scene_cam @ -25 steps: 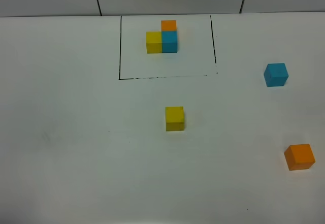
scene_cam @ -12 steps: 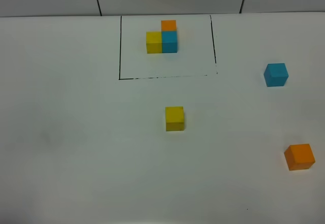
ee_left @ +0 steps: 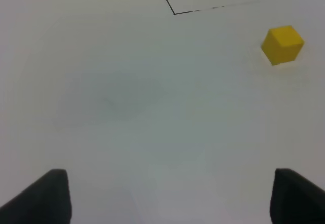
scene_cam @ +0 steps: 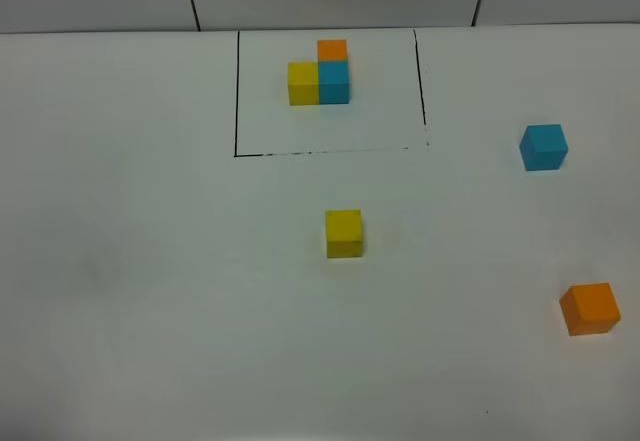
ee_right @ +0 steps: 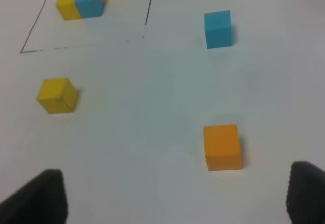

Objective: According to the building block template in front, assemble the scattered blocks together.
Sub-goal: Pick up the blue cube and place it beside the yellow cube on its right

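Nearest in, the left gripper (ee_left: 168, 198) hangs over the white counter (scene_cam: 150, 281), dark fingertips spread wide, touching nothing. The right gripper (ee_right: 171, 196) is just as wide and just as empty. Toward the near right corner sits the small matte orange cube (scene_cam: 589, 308), turned slightly off square. Mid-counter is the small matte yellow cube (scene_cam: 343, 233), square to the edges. Further back, by the right edge, is the small matte blue cube (scene_cam: 543, 147). At the far edge, inside the thin black drawn rectangle (scene_cam: 236, 101), is the L-shaped three-cube template (scene_cam: 320, 73). Its long arm, yellow then blue, runs along the far edge, with orange tucked behind blue.
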